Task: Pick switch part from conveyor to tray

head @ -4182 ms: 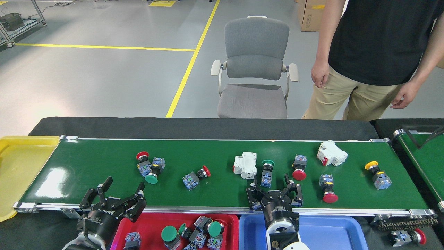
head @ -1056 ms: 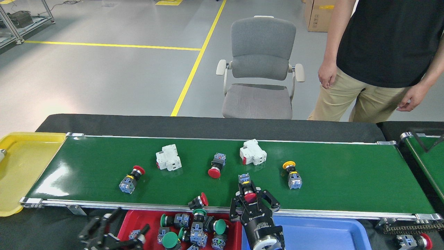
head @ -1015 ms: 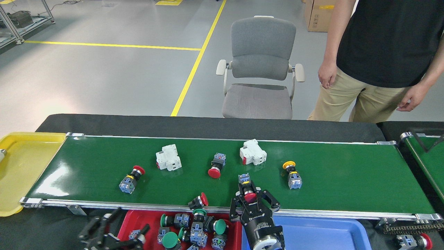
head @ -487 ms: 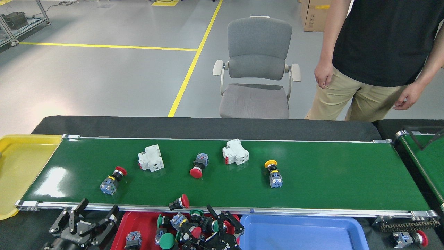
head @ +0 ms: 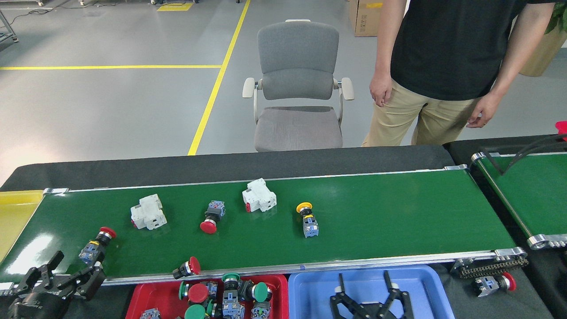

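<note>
Yellow bin (head: pixel 15 212) at far left, butting the conveyor (head: pixel 398 221) end. Left gripper (head: pixel 60 277) low at bottom left, just off the belt's near-left corner, fingers spread, nothing between them. Just past its tips: red-cap switch (head: pixel 95 248) lying on the belt near the left end.

Along the belt, left to right:
- white breaker (head: pixel 148 217), tilted
- red mushroom switch (head: pixel 211 218), cap toward the near side
- second white breaker (head: pixel 259 201), closer to the far rail
- yellow-cap switch (head: pixel 307 219), cap pointing away, blue block toward the near rail

One more red-cap switch (head: pixel 187 268) sits at the near rail, on the belt's edge, just above the tray (head: pixel 153 294). Whether it touches the rail, can't tell.

Tray is below the near rail, partly cut off by the frame; pile of green and red switches (head: pixel 230 294) in it, clustered toward its right side. Blue tray (head: pixel 310 288) touches it on the right. Right gripper (head: pixel 370 297) hangs over the blue tray at the bottom edge, fingers spread, holding nothing.

Right third of the belt bare. Loose red switch (head: pixel 494 283) on the black table past the belt's near-right corner. Second belt (head: pixel 531 199) at far right. Behind: grey chair (head: pixel 297 88), person (head: pixel 443 66) standing at the table's far side.
</note>
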Tool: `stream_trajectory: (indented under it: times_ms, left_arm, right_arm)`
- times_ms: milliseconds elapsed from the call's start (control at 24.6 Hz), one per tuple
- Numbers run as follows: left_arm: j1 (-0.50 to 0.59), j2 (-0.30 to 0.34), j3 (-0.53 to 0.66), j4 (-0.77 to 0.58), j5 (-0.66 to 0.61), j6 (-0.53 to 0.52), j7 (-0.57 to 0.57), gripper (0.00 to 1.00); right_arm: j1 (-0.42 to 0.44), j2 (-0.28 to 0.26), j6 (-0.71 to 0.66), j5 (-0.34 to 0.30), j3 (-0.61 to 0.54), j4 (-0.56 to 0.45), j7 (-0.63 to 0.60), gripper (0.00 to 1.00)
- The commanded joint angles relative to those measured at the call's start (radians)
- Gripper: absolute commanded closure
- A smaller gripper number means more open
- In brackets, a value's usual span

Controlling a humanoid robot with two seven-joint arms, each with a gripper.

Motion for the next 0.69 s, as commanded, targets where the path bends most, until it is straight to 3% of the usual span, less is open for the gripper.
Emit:
stream_trajectory:
  times_ms: [0, 41, 81, 162, 244, 406, 650]
  left_arm:
    - [-0.025, 0.017, 0.0, 0.007, -0.001, 0.006, 0.023, 0.08]
    - [-0.028, 0.023, -0.001, 0.01, -0.001, 0.001, 0.025, 0.19]
    - [-0.026, 0.031, -0.012, 0.013, -0.001, -0.005, 0.025, 0.41]
    - [-0.026, 0.039, -0.041, 0.036, 0.006, -0.006, 0.026, 0.73]
    - [-0.025, 0.037, -0.052, 0.062, 0.009, -0.008, 0.045, 0.87]
    - [0.026, 0.027, -0.112, -0.004, 0.007, -0.038, 0.154, 0.94]
    - [0.284, -0.006, -0.118, -0.406, 0.062, -0.232, 0.157, 0.93]
  right_arm:
    - [0.009, -0.035, -0.008, -0.003, -0.041, -0.008, -0.015, 0.0]
    - [0.015, -0.057, -0.008, -0.011, -0.052, -0.005, -0.015, 0.0]
    - [0.018, -0.08, -0.008, -0.031, -0.062, -0.004, -0.019, 0.0]
    - [0.023, -0.103, -0.008, -0.075, -0.066, 0.002, -0.033, 0.0]
    - [0.028, -0.115, -0.006, -0.092, -0.066, 0.005, -0.041, 0.0]
    - [0.037, -0.115, -0.005, -0.094, -0.095, 0.002, -0.041, 0.0]
    - [0.035, -0.135, -0.06, -0.103, -0.153, -0.001, -0.039, 0.0]
